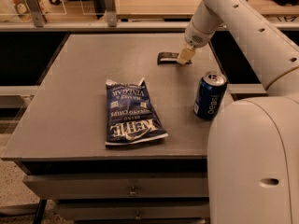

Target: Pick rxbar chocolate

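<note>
We see the pincer [185, 56] low over the far right part of the table [79, 83], its pale tip meeting the right end of the rxbar chocolate [166, 58]. The bar stretches away to the left of the pincer, with its long axis running left to right across the table, roughly in line with the far edge. The pincer is part open; the tip covers the bar's right end, so we cannot tell whether it has hold of the bar or only stands over it. In our judgement the coming move turns on this: the pincer sits at one end of the bar and not over its middle, so a grip across the short width may need a small shift to the left.

The bar is a small, flat, dark rectangle lying flat on the table, and its lettering is too faint for us to read. It lies well apart from the chip bag [131, 113], which is nearer and to the left, and from the Pepsi can [210, 95], which is nearer and to the right.
</note>
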You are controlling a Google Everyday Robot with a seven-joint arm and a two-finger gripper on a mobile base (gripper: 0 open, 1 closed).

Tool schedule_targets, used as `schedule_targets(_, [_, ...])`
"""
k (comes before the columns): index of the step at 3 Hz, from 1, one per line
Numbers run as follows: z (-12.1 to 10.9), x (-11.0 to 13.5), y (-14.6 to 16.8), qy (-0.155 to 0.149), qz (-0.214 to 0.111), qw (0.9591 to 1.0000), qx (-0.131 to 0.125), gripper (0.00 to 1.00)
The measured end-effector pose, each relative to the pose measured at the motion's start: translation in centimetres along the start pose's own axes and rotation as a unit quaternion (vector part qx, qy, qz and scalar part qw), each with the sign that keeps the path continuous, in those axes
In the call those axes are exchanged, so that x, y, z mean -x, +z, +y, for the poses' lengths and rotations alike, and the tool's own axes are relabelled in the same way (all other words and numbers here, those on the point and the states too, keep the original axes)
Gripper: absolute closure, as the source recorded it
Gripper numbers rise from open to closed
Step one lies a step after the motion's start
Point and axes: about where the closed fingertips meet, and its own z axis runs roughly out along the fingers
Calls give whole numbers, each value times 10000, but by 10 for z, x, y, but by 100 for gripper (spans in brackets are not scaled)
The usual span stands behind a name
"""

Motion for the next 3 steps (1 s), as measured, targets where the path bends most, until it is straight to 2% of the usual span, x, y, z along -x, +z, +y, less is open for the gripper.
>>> schedule_targets(2, [2,0,1,-22,19,10000,63,62])
schedule_targets(3, [2,1,1,-24,20,10000,66,78])
